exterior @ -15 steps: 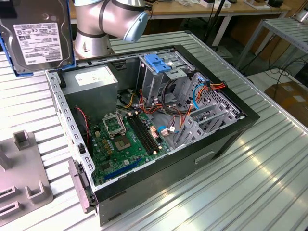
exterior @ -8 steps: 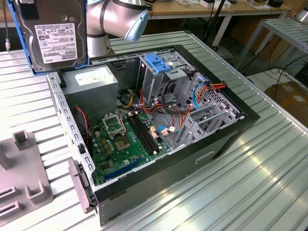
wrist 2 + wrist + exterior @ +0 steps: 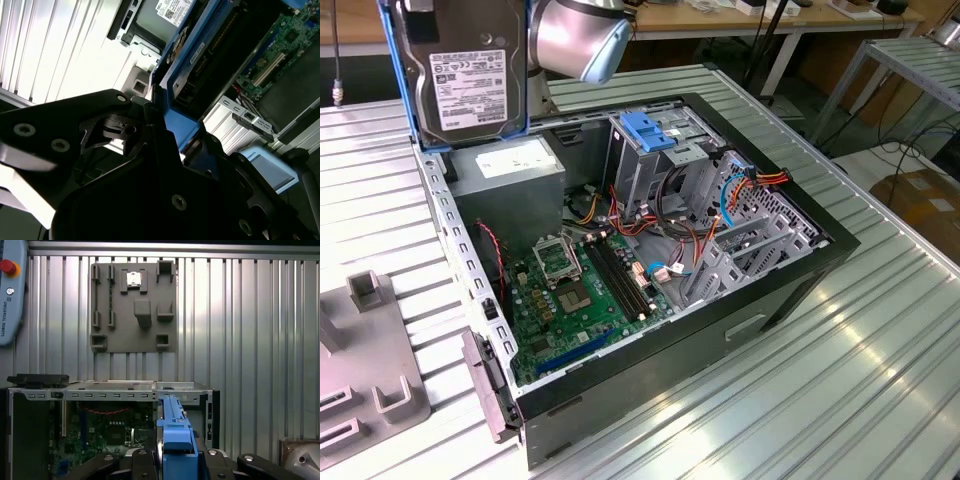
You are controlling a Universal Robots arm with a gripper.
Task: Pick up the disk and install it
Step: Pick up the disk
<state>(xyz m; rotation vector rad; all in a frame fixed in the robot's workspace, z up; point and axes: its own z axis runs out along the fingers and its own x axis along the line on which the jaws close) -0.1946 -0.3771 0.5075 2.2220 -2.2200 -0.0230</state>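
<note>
The disk [image 3: 468, 75] is a grey-metal drive with a white label and blue side rails. It hangs upright in the air over the back corner of the open computer case [image 3: 790, 290], above the grey power-supply box [image 3: 510, 172]. My gripper [image 3: 175, 459] is shut on the disk, with black fingers [image 3: 142, 460] flanking its blue rail [image 3: 172, 427]. In the second wrist view the disk's blue edge [image 3: 182, 65] runs out from the black gripper body [image 3: 150, 200]. The silver arm joint [image 3: 575, 35] sits just beside the disk. The metal drive cage [image 3: 655, 160] with a blue handle stands inside the case.
The case lies on its side on a slatted metal table [image 3: 880, 350], with the motherboard [image 3: 580, 280] and loose cables [image 3: 740, 190] exposed. A grey fixture plate [image 3: 360, 380] lies at the exterior view's left. A pendant [image 3: 10, 290] lies on the table. A cardboard box [image 3: 925, 205] stands beyond the table.
</note>
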